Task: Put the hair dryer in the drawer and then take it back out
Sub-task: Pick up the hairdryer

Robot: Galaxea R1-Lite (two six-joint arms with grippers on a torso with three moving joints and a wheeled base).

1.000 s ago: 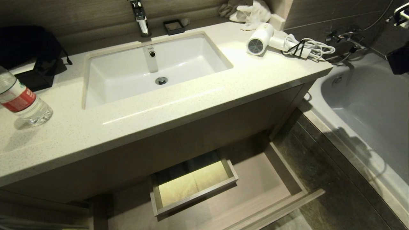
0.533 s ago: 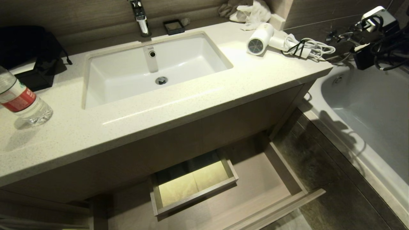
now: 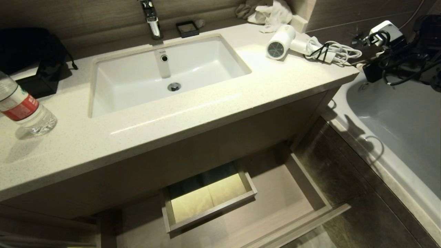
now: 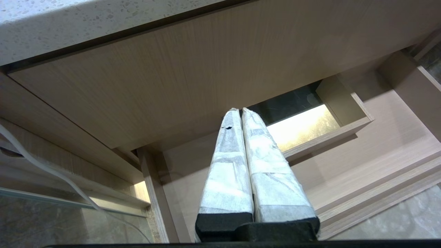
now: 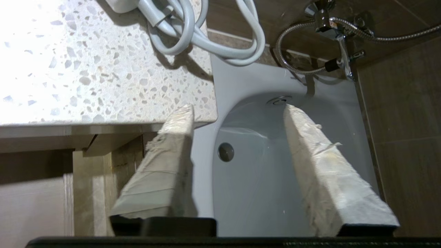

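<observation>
The right gripper (image 5: 237, 113) hangs over the bathtub (image 3: 396, 113) just off the worktop's (image 3: 206, 113) end corner, its padded fingers (image 5: 165, 165) spread wide with nothing between them. The hair dryer (image 3: 280, 41) lies apart from them on the far right corner of the worktop, on its side, its round grey grille facing the front edge and its bundled white cord (image 3: 332, 51) trailing toward the tub; loops of that cord reach close to the nearer finger without touching it. The left gripper (image 4: 240, 113) sits low in front of the vanity, its two wrapped fingers pressed together and holding nothing. Below the worktop the drawer (image 3: 296, 179) stands pulled out, bare inside apart from its boxed cutout (image 3: 210, 198). The speckled worktop carries a white sink (image 3: 165, 74) with a chrome tap (image 3: 151, 19), a water bottle (image 3: 22, 108) at the left end, a black bag (image 3: 32, 51) behind it, and a white cloth (image 3: 270, 13) against the wall behind the dryer.
</observation>
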